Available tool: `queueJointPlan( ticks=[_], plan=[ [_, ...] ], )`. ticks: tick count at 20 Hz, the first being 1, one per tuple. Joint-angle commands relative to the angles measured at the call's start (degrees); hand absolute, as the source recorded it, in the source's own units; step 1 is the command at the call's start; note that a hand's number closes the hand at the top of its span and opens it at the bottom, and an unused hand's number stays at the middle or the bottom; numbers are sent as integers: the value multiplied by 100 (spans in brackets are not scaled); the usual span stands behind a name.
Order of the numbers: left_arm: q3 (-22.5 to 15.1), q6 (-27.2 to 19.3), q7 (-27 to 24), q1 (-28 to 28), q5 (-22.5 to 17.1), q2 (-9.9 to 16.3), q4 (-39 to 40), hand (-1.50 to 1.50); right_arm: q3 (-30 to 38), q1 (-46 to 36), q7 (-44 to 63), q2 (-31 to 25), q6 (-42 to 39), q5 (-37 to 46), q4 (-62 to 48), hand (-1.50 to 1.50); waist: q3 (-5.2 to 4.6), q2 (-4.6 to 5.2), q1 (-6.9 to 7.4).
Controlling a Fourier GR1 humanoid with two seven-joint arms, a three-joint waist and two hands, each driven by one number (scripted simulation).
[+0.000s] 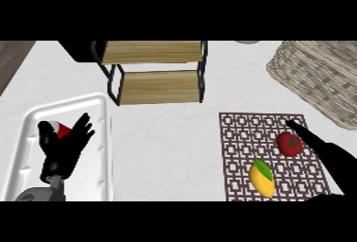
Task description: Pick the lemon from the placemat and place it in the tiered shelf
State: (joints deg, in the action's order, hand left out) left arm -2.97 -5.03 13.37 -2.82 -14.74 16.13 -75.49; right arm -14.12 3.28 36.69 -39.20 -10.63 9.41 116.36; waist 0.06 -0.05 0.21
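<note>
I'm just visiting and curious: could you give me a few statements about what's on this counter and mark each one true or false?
1. The lemon lies on the placemat. True.
2. The tomato sits on the tiered shelf. False: it lies on the placemat, beside the lemon.
3. The right hand holds the lemon. False: its straight fingers point past the tomato, holding nothing.
4. The left hand shows open over the white tray. True.
5. A wicker basket stands at the view's upper right. True.
</note>
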Motion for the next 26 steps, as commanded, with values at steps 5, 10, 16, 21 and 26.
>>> queueJointPlan(
  ticks=[5,10,16,21,26],
  plan=[
    [109,-14,196,-166,168,-151,53,0,-728,-58,783,858,-6,1330,-182,-150,-7,3,-26],
    [423,247,400,104,99,86,-276,0,-543,305,456,1002,-93,1797,-150,-150,-6,-1,-26],
    [314,191,40,23,467,-391,78,0,-534,229,200,1604,-162,2335,-650,-150,-6,4,-29],
    [371,175,165,-136,510,-511,82,0,-665,315,-30,1878,71,2904,-1052,-150,-6,5,-28],
    [483,335,143,-213,596,-411,297,0,-269,195,-167,1809,43,3108,-1437,-150,-6,8,-35]
  ],
)
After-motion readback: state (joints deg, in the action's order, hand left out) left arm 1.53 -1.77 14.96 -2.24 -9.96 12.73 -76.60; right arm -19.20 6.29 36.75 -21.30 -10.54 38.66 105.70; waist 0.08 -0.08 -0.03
